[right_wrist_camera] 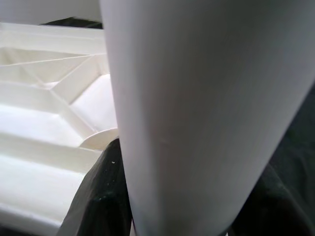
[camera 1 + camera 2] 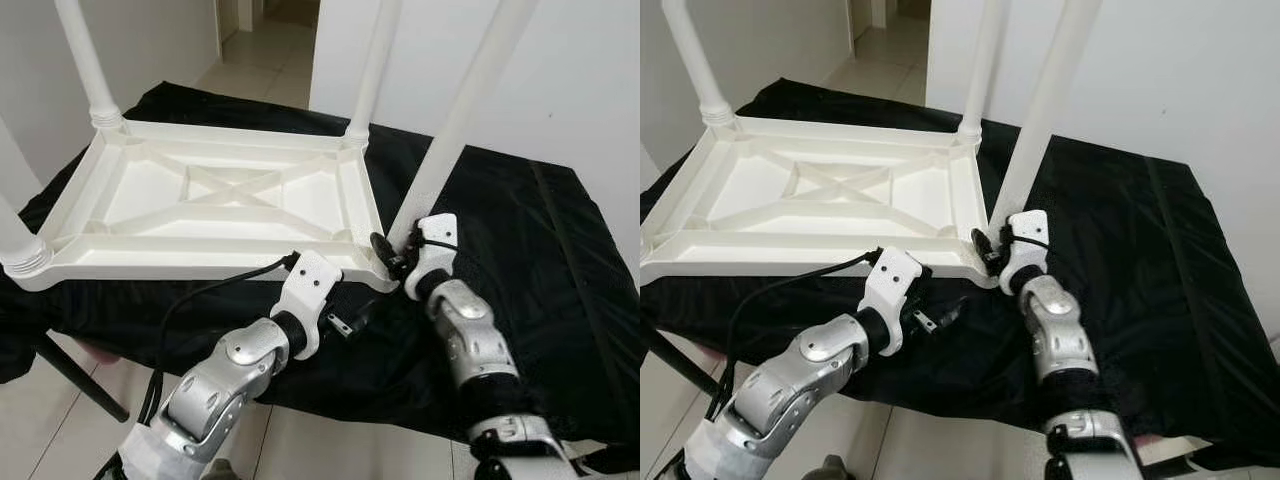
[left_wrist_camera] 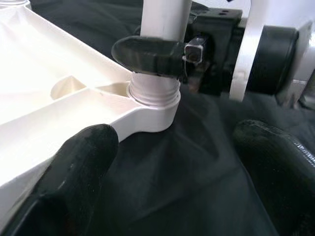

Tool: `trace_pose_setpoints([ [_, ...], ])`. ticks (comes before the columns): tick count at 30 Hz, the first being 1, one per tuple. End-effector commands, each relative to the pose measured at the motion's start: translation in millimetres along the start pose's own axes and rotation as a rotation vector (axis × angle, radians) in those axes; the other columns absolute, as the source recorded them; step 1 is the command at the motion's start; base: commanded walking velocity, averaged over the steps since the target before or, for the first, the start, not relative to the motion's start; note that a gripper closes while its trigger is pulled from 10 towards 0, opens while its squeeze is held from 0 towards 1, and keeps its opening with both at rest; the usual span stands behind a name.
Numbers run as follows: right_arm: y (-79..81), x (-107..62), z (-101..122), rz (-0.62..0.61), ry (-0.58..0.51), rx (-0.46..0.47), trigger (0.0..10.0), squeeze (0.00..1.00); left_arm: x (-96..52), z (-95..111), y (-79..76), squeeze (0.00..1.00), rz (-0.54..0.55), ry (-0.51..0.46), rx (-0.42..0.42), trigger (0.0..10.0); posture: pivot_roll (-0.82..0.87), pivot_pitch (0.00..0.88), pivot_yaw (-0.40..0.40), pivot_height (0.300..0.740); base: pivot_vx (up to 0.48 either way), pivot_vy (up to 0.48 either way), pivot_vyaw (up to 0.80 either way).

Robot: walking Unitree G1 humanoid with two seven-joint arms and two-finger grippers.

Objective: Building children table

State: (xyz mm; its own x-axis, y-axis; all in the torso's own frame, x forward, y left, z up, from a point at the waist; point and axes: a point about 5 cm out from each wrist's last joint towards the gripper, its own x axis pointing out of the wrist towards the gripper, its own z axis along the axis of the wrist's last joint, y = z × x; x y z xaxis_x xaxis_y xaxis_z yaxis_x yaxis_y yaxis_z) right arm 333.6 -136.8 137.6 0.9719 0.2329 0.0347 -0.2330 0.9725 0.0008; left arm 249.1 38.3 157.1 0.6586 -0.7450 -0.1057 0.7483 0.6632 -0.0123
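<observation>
A white plastic children's table (image 2: 200, 258) lies upside down on a black cloth. Its legs point up. My right gripper (image 2: 392, 252) is shut around the base of the near right leg (image 2: 455, 130), just above the corner socket (image 3: 153, 98). In the right wrist view the leg (image 1: 206, 113) stands between the two black fingers (image 1: 101, 196). My left gripper (image 3: 177, 177) is open and low beside the same corner, one finger (image 3: 74, 182) against the table's near rim and the other out over the cloth. Further legs rise at the far left (image 2: 85, 60), the far right (image 2: 375, 70) and the near left (image 2: 15, 240).
The black cloth (image 2: 540, 260) covers a work surface whose near edge drops off by my arms. A dark stand leg (image 2: 70, 380) slants over the tiled floor at the lower left. A black cable (image 2: 190, 300) runs along my left arm. White walls and a doorway (image 2: 270, 40) lie behind.
</observation>
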Motion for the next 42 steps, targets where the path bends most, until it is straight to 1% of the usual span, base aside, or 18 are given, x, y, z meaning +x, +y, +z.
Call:
trace_pose_setpoints([
  [1,-2.8,-5.6,-9.9,-0.105,0.048,0.002,10.0,0.0,1.8,-0.2,-6.3,0.0,-0.115,0.006,0.002,10.0,0.15,0.038,-0.077,0.74,0.0,0.0,0.0],
  [7,1.6,-10.8,-12.7,-0.269,0.072,-0.009,10.0,0.0,2.8,0.1,-7.2,0.0,-0.123,0.004,0.0,10.0,0.14,0.037,-0.077,0.74,0.0,0.0,0.0],
  [8,7.9,-11.9,-12.9,-0.293,0.076,0.003,10.0,0.0,3.1,0.0,-7.6,0.0,-0.125,0.004,0.0,10.0,0.14,0.036,-0.076,0.74,0.0,0.0,0.0],
  [13,27.6,-11.0,-6.2,-0.215,0.059,0.048,10.0,0.0,4.7,0.5,-9.1,0.0,-0.131,0.001,-0.003,10.0,0.15,0.032,-0.082,0.74,0.0,0.0,0.0],
  [17,28.6,-12.1,-6.3,-0.204,0.066,0.063,10.0,0.0,4.7,0.2,-9.3,0.0,-0.129,0.001,-0.003,10.0,0.15,0.03,-0.085,0.74,0.0,0.0,0.0],
  [18,27.9,-12.6,-5.9,-0.209,0.068,0.063,10.0,0.25,4.7,0.1,-9.3,0.0,-0.128,0.001,-0.003,10.0,0.15,0.028,-0.086,0.74,0.0,0.0,0.0],
  [20,27.9,-12.6,-5.9,-0.209,0.068,0.063,10.0,0.25,4.7,0.1,-9.3,0.0,-0.128,0.001,-0.003,10.0,0.15,0.028,-0.086,0.74,0.0,0.0,0.0],
  [21,26.7,-12.8,-4.8,-0.211,0.062,0.071,10.0,1.0,4.7,0.2,-9.3,0.0,-0.127,0.0,-0.004,10.0,0.15,0.029,-0.088,0.74,0.0,0.0,0.0],
  [30,15.6,-14.4,1.3,-0.188,0.031,0.091,10.0,1.0,5.3,0.1,-10.1,0.0,-0.124,-0.003,-0.007,10.0,0.15,0.023,-0.097,0.74,0.0,0.0,0.0],
  [31,7.5,-17.4,-0.7,-0.092,0.034,0.085,10.0,1.0,5.2,0.0,-10.1,0.0,-0.123,-0.004,-0.006,10.0,0.15,0.019,-0.098,0.74,0.0,0.0,0.0],
  [33,7.5,-17.4,-0.7,-0.092,0.034,0.085,10.0,1.0,5.2,0.0,-10.1,0.0,-0.123,-0.004,-0.006,10.0,0.15,0.019,-0.098,0.74,0.0,0.0,0.0],
  [34,4.7,-18.9,-1.2,-0.052,0.036,0.079,10.0,0.0,5.2,0.0,-10.0,0.0,-0.122,-0.004,-0.006,10.0,0.15,0.019,-0.098,0.74,0.0,0.0,0.0],
  [35,4.7,-18.9,-1.2,-0.052,0.036,0.079,10.0,0.0,5.2,0.0,-10.0,0.0,-0.122,-0.004,-0.006,10.0,0.15,0.019,-0.098,0.74,0.0,0.0,0.0],
  [36,-1.9,-21.2,-3.0,0.025,0.04,0.064,10.0,0.0,5.1,0.1,-9.5,0.0,-0.121,-0.004,-0.005,10.0,0.15,0.017,-0.096,0.74,0.0,0.0,0.0],
  [38,-1.9,-21.2,-3.0,0.025,0.04,0.064,10.0,0.0,5.1,0.1,-9.5,0.0,-0.121,-0.004,-0.005,10.0,0.15,0.017,-0.096,0.74,0.0,0.0,0.0],
  [40,-9.7,-23.3,-3.7,0.087,0.036,0.02,10.0,0.0,5.1,0.4,-8.9,0.0,-0.121,-0.005,-0.005,10.0,0.14,0.019,-0.095,0.74,0.0,0.0,0.0],
  [41,-19.1,-23.5,-3.9,0.169,0.031,-0.033,10.0,0.0,5.2,0.6,-8.3,0.0,-0.122,-0.005,-0.004,10.0,0.14,0.018,-0.089,0.74,0.0,0.0,0.0],
  [42,-19.1,-23.5,-3.9,0.169,0.031,-0.033,10.0,0.0,5.2,0.6,-8.3,0.0,-0.122,-0.005,-0.004,10.0,0.14,0.018,-0.089,0.74,0.0,0.0,0.0],
])
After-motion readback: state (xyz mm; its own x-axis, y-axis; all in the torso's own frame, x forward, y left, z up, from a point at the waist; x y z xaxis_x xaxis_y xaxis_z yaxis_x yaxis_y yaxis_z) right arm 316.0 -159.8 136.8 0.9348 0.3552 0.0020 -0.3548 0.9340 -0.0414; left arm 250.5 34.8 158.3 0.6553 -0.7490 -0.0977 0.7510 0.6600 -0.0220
